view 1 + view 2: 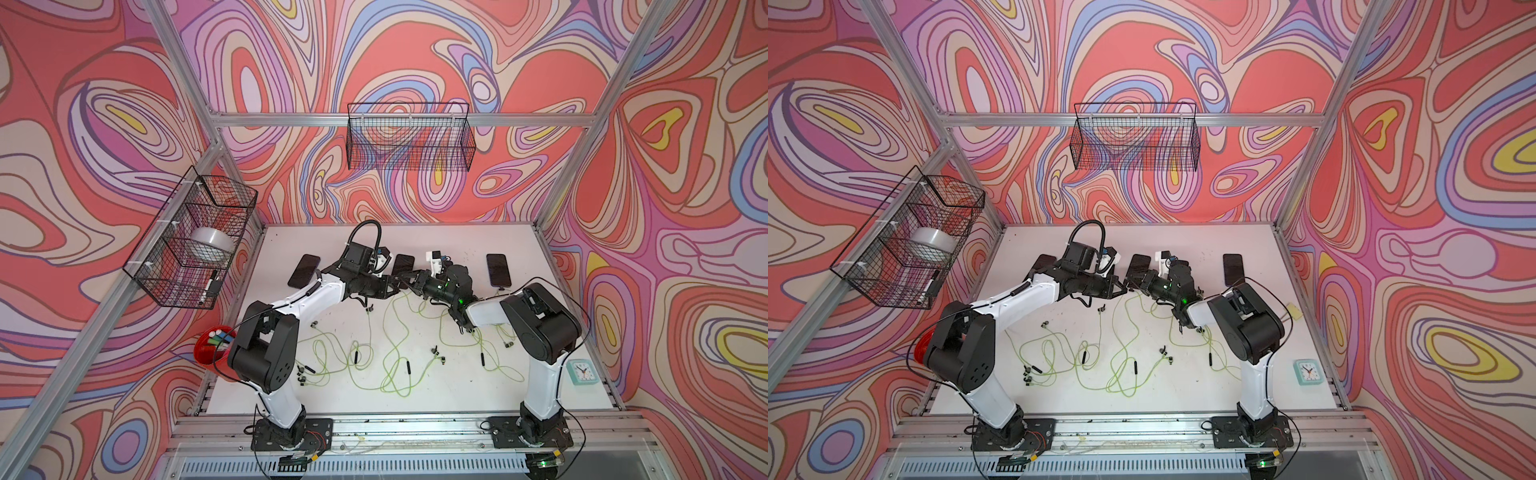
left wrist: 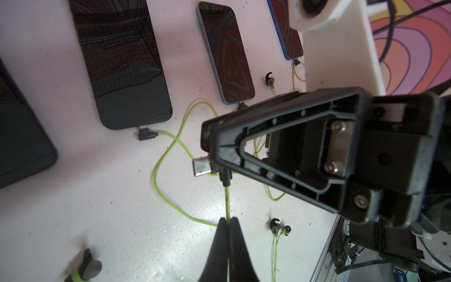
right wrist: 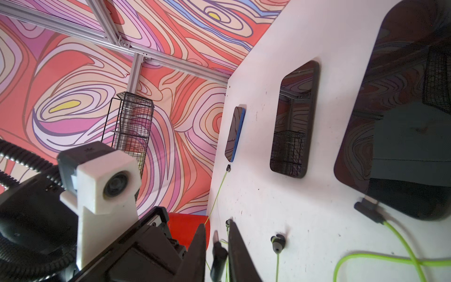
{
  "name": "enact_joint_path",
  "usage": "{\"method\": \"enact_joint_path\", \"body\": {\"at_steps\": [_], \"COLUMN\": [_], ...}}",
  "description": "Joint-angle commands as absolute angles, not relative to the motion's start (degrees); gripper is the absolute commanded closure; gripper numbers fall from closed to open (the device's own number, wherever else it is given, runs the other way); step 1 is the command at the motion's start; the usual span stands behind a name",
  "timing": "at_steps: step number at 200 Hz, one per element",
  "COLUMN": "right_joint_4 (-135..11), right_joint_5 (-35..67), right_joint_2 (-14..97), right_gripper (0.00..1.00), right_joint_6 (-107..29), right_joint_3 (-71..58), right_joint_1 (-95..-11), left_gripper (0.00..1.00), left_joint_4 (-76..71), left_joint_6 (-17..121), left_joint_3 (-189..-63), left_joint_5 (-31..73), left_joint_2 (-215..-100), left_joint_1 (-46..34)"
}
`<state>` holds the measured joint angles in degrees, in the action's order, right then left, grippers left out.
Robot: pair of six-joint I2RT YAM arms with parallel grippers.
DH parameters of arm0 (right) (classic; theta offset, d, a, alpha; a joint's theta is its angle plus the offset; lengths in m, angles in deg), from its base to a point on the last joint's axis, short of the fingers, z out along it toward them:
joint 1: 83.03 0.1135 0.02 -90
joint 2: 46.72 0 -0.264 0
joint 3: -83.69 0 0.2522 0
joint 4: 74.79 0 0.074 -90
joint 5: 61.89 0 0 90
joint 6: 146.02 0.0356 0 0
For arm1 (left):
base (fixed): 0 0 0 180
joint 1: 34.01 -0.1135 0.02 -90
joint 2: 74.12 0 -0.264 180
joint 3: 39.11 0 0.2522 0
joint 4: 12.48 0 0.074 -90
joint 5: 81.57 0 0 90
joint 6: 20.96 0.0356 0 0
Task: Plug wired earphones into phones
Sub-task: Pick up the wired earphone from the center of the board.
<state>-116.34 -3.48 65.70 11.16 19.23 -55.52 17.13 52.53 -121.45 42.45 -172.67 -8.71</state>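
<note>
On the white table (image 1: 457, 397), just in front of the middle phone (image 1: 404, 262), both arms meet tip to tip. Fingers of the left gripper (image 2: 228, 221) are pressed together, clamped on the yellow-green earphone cable (image 2: 227, 202) just behind its plug (image 2: 202, 167). Fingers of the right gripper (image 3: 217, 223) stand narrow around that plug's dark body. The right wrist view shows a sliver of gap on one side, so cannot tell if it truly pinches. The plug hangs above the table, metal tip bare, in no port. The middle phone has a plug seated already, as do the two seen on its right-arm side. The blue-edged one farthest on its left-arm side looks plugged too. The phone (image 3: 292, 119) just beside the middle phone, left-arm side, shows no plug, so it is likely the target. Risks: if the left lets go before the right holds firmly, the plug drops or twists and its tip sits askew to the port. Loose loops (image 2: 156, 175) of neighbouring cables lie under the held plug, and dragging across them could snag and yank a seated plug. The unheld phone may skid when pushed.
</note>
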Motion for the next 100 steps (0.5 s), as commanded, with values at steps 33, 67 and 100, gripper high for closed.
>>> {"method": "enact_joint_path", "body": {"at_steps": [33, 67, 100], "right_joint_4": [-116.5, -116.7, -117.6], "right_joint_5": [-3.9, -3.9, -3.6], "right_joint_2": [67.0, 67.0, 66.9], "right_gripper": [0.8, 0.78, 0.79], "right_joint_6": [11.2, 11.5, 11.7], "right_joint_3": [18.3, 18.8, 19.6], "right_joint_1": [-55.0, -54.8, -54.7], "left_gripper": [1.0, 1.0, 1.0], "left_joint_4": [19.0, 18.5, 18.5], "left_joint_6": [54.2, 53.7, 53.6], "left_joint_3": [-123.4, -123.4, -123.4], "left_joint_5": [41.2, 40.2, 40.2], "left_joint_2": [-172.2, -172.0, -171.9], "left_joint_1": [-8.4, -8.4, -8.4]}}
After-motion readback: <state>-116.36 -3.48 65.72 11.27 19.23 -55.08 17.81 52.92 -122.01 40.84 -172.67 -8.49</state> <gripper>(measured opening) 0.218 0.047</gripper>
